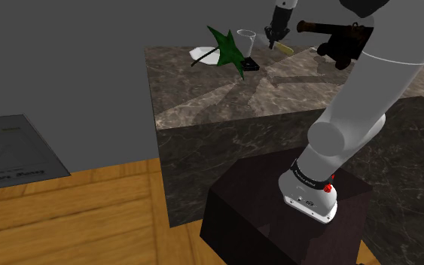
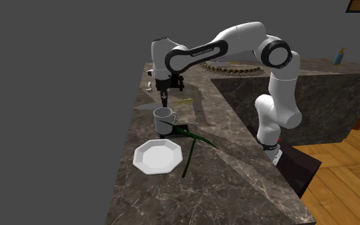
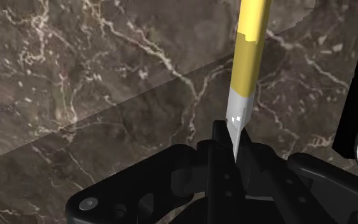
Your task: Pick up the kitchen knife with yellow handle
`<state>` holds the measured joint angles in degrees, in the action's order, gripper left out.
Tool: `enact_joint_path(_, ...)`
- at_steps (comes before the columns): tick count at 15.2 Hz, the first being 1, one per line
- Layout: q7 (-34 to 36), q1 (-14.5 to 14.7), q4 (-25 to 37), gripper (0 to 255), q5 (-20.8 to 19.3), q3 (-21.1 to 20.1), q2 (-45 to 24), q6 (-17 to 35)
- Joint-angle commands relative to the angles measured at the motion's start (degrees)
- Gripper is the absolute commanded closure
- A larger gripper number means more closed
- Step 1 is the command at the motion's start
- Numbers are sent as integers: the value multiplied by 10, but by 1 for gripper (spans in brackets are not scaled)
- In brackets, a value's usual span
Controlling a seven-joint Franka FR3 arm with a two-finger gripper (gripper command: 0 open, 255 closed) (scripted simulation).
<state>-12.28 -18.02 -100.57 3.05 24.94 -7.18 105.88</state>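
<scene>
In the second exterior view, a white eight-sided plate (image 2: pixel 158 156) is seen farthest to that view's left. It is laid on the dark marbled counter (image 2: pixel 236 185), well apart from the jaws on the camera's side. The gripper (image 2: pixel 164 100) is pointed straight down at the counter from the end of the white arm (image 2: pixel 236 38). A pale cup (image 2: pixel 164 117) is stood between the jaws and the plate, near the jaws, on a black mat (image 2: pixel 177 130). The knife (image 2: pixel 183 101) is stretched out from the jaws toward that view's right, low over the counter. Whether it is rested on the stone or raised clear of it cannot be told. A green leafy stem (image 2: pixel 192 142) is laid past the cup from the jaws, just beside the plate. A toothed ring (image 2: pixel 233 66) is set on the far part of the counter, well apart from the jaws. The dark stand (image 2: pixel 295 165) is placed farther to that view's right, and a blue bottle (image 2: pixel 339 56) is seen toward the right, far from the jaws. In the wrist view the jaws are drawn narrow and are closed on the knife's grey blade end, which is clasped between the black fingers (image 3: pixel 218 137). The yellow handle is carried straight away from the fingertips over the marbled stone.
</scene>
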Motion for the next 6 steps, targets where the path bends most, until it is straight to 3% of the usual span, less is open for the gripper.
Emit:
enact_joint_path(1,1,0,12,255,-1,0,2,-15)
enact_joint_path(6,1,0,35,255,-2,1,4,-39)
